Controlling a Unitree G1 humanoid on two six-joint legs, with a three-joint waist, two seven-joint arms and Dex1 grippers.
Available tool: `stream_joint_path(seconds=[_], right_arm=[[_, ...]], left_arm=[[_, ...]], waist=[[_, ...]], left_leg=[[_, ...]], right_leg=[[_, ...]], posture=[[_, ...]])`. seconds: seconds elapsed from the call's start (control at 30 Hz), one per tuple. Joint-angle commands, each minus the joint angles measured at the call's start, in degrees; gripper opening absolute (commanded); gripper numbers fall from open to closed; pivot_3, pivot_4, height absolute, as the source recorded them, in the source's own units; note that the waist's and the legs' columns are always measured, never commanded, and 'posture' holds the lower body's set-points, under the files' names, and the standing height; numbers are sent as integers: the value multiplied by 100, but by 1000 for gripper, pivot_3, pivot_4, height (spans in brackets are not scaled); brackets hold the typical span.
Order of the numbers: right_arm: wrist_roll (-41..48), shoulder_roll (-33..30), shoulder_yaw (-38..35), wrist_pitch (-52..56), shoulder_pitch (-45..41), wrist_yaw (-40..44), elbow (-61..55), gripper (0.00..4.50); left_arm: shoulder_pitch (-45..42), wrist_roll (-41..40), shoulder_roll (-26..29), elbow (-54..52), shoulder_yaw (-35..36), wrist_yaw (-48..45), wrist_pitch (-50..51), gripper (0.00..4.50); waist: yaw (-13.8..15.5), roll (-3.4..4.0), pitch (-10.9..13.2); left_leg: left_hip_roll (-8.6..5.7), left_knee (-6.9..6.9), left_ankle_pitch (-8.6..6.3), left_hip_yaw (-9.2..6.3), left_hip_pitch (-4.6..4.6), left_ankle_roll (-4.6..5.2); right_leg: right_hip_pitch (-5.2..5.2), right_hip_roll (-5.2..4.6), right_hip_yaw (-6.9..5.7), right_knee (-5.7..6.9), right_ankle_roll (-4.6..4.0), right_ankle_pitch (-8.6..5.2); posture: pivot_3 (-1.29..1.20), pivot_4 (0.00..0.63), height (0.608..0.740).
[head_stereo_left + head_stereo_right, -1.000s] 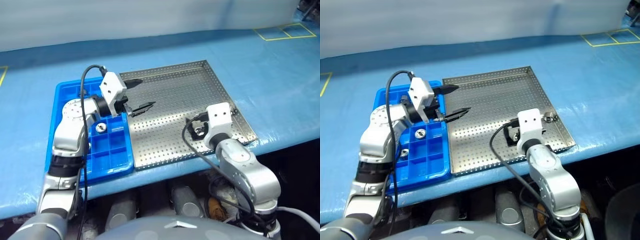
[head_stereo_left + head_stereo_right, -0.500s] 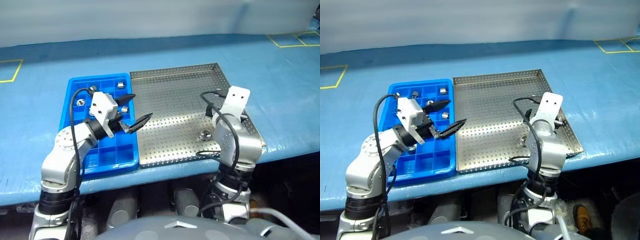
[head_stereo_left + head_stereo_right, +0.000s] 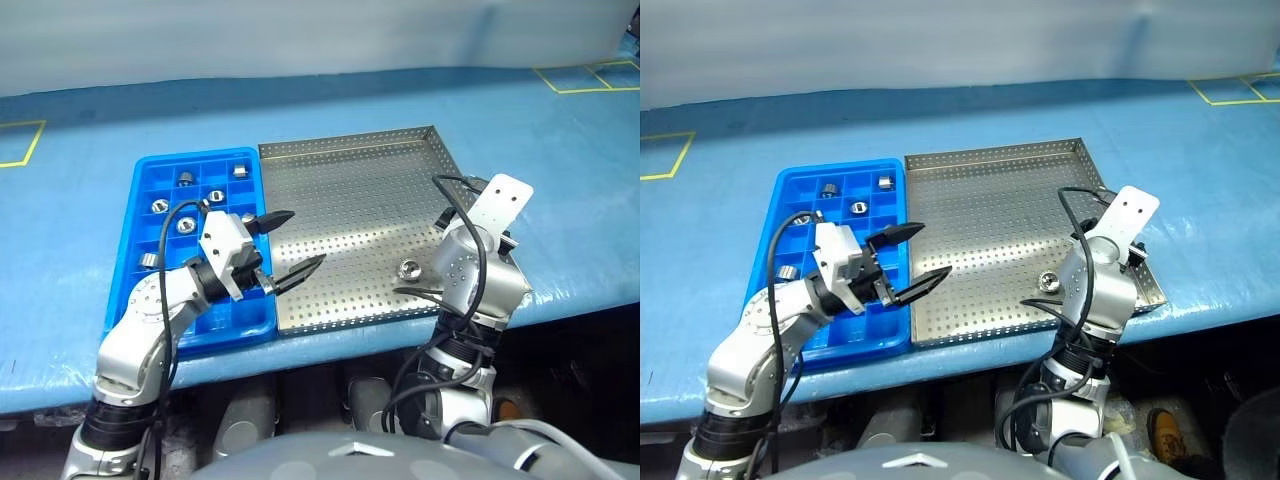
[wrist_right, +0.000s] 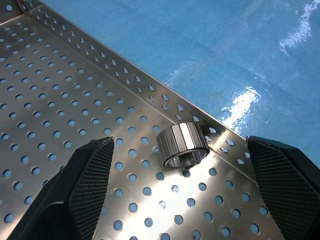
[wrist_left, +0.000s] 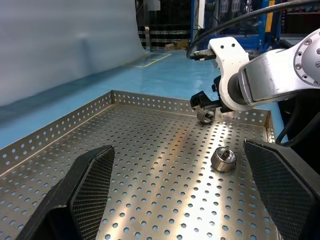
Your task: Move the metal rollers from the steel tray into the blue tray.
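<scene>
The left gripper has pulled back from over the blue tray toward the seam with the steel tray, fingers spread wide with nothing between them. That looks like a drop-off done.

The right gripper has swung out to the steel tray's far right edge, fingers wide apart either side of a roller lying against the rim, not yet touched. My guess is that one goes next.

Count: two rollers left on the steel tray, this one and another in the open. I make out seven rollers in the blue compartments, though the arm may hide more.
</scene>
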Motion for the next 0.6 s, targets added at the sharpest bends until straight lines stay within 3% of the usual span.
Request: stream_joint_path(seconds=[0.03, 0.6], right_arm=[[131, 312, -2, -222, -176, 12, 116, 4469], [503, 103, -414, -1151, -378, -406, 1299, 4469]], left_arm=[[31, 104, -111, 133, -114, 90, -317, 4500], [176, -33, -157, 155, -180, 246, -384, 4500]], waist=[[-1, 0, 0], [-5, 4, 2]], left_leg=[[0, 0, 0, 0, 0, 0], [1, -6, -1, 0, -1, 3]], right_leg=[[1, 0, 0, -1, 0, 0], [0, 0, 0, -5, 21, -15]], posture=[[-52, 150, 740], [-37, 150, 740]])
